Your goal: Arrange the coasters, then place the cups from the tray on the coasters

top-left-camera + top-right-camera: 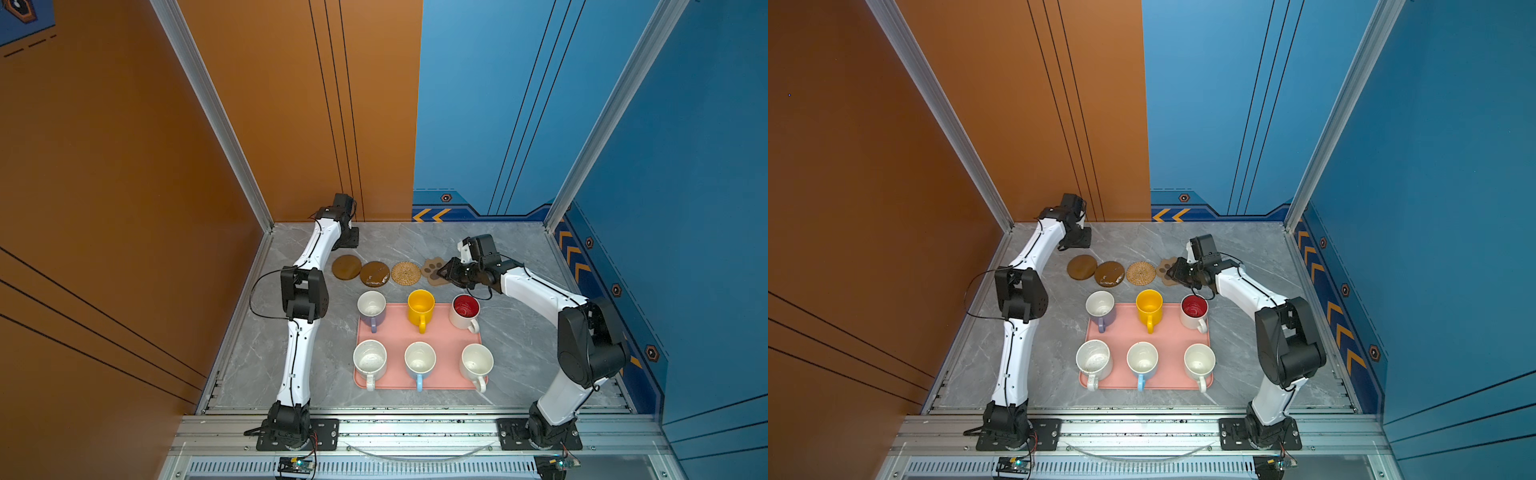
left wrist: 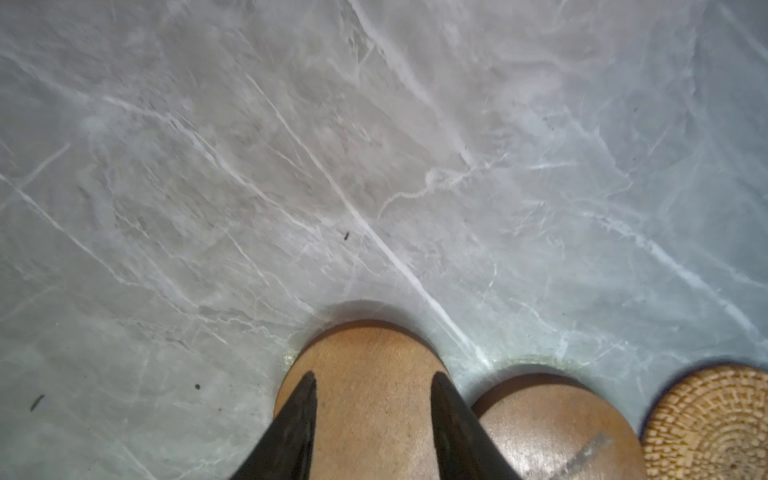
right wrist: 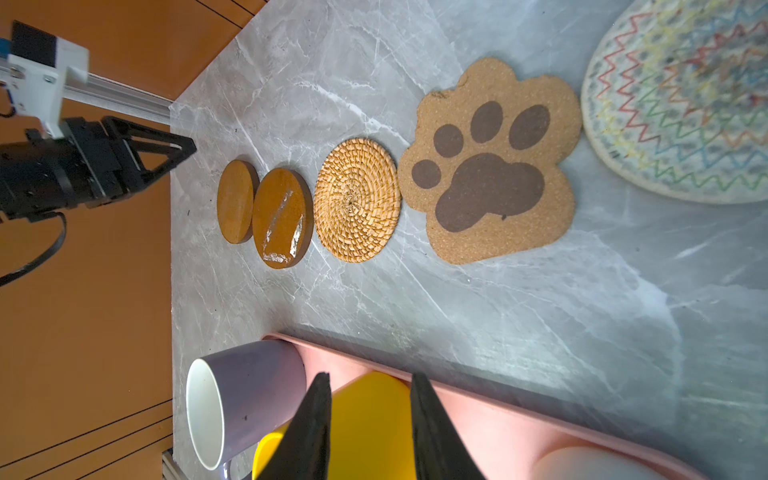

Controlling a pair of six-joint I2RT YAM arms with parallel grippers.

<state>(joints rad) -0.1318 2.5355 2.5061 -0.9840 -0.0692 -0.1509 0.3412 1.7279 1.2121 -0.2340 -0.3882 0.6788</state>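
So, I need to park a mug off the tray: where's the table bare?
Bare: table between tray and left arm, between tray and right arm, and behind the coasters. Crowded: tray, coasters, strip between.

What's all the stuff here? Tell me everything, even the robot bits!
brown disc coasters: two, brown, left end of the row behind the tray.
rattan coaster: one, tan, next along.
paw coaster: one, tan with dark pads, next along.
woven coaster: one, white with coloured zigzags, past the paw; only the right wrist view shows it.
lilac mug, yellow mug, red-inside mug: three, tray's far row.
speckled mug, blue-handled mug, plain white mug: three, tray's near row.
tray: one, pink, mid-table.
table: one, grey marble.
arms: two, white and black, one each side.
left gripper: one, black, open above the end brown disc.
right gripper: one, black, open by the paw coaster.
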